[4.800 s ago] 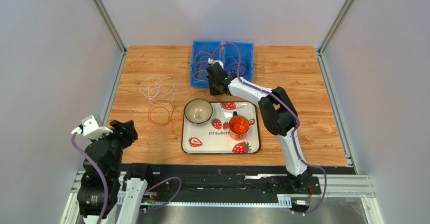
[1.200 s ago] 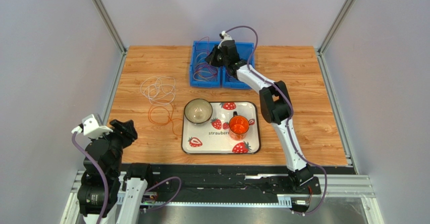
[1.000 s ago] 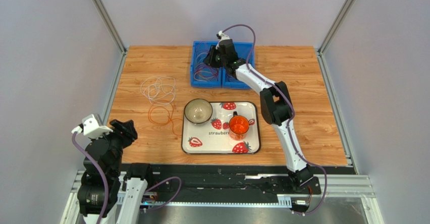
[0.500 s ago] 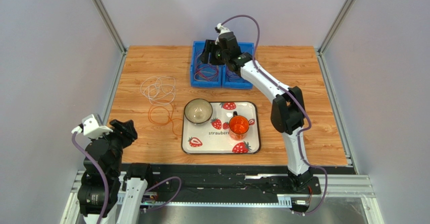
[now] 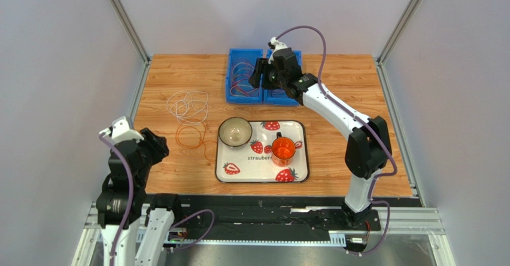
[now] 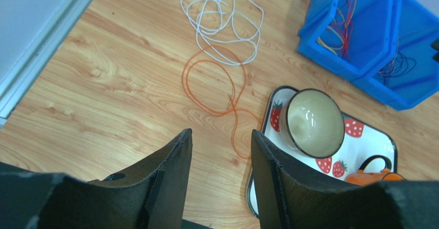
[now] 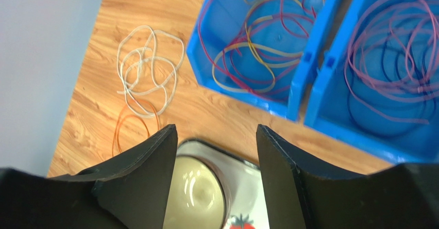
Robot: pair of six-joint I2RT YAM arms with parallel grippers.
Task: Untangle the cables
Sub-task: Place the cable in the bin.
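Right pincer (image 5: 262, 74) hovers released above the blue bins (image 5: 245, 100) at upper centre; left pincer (image 6: 220, 136) (also released) faces loose cables (image 5: 188, 106).

The top camera looks steeply down from above and behind the bases over the whole counter (image 5: 167, 74), while each wrist camera peers down from close behind the left end effector (image 6: 220, 136) or right end effector (image 7: 216, 131), both sharing the white cable (image 6: 221, 25), bowl (image 6: 314, 123) and blue bins (image 6: 360, 28) beyond the tips.

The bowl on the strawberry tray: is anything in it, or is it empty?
Empty. The bowl sits upright on the tray, and the left wrist view shows its glossy cream inside bare to the bottom.
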